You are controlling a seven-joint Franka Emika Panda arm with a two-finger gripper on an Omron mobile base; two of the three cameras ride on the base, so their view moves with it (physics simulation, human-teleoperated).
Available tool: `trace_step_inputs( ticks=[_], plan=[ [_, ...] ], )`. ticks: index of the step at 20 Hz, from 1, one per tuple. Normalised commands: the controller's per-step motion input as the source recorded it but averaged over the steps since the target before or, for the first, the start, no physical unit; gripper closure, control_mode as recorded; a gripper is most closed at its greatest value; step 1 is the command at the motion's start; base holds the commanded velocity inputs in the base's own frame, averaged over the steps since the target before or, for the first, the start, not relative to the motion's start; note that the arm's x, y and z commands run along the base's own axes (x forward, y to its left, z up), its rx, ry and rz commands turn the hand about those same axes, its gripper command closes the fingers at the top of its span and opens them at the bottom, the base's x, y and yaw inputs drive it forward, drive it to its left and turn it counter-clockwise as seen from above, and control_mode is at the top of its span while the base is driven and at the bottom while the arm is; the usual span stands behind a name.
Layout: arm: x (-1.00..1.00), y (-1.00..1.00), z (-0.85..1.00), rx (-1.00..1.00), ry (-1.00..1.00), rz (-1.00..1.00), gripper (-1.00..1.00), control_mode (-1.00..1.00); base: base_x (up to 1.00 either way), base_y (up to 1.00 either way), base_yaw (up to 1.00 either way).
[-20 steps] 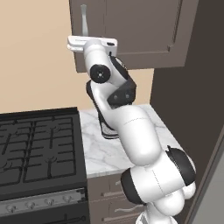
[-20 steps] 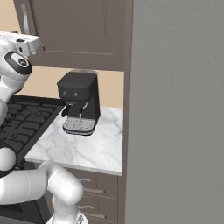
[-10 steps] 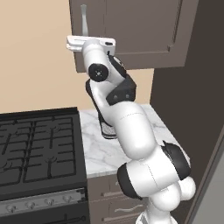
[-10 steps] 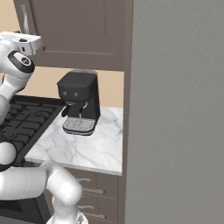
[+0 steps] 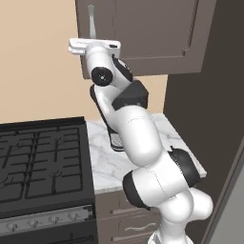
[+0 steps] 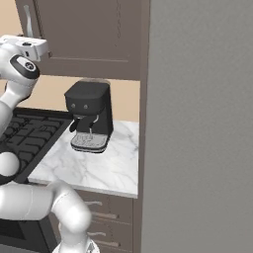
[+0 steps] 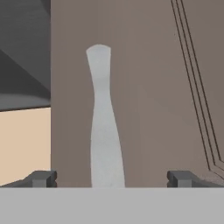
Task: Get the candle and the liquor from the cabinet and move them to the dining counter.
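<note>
Cabinet [image 5: 152, 33] handle [image 7: 104, 127] is standing upright between the fingertips [image 7: 41, 178] in the hand view, with the jaws spread wide and gripping nothing. Below the cabinet, the white arm [image 5: 138, 143] is reaching up over the marble worktop [image 6: 94, 168], its hand [image 5: 93, 46] hanging level just in front of the handle's lower end. Beneath the cabinet's closed doors, a black coffee machine [image 6: 89, 116] is sitting on the worktop beside the black stove [image 5: 40, 162].
</note>
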Motion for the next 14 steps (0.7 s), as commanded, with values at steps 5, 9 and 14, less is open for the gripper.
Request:
trace_step_inputs(
  ticks=[5,9,14],
  plan=[
    [0.18,0.16,-0.03,0.0,0.0,0.0,-1.0,-1.0,0.0,0.0,0.0],
    [0.12,0.0,-0.02,0.0,0.0,0.0,-1.0,-1.0,0.0,0.0,0.0],
    [0.09,0.0,-0.03,0.0,0.0,0.0,-1.0,-1.0,0.0,0.0,0.0]
  ],
)
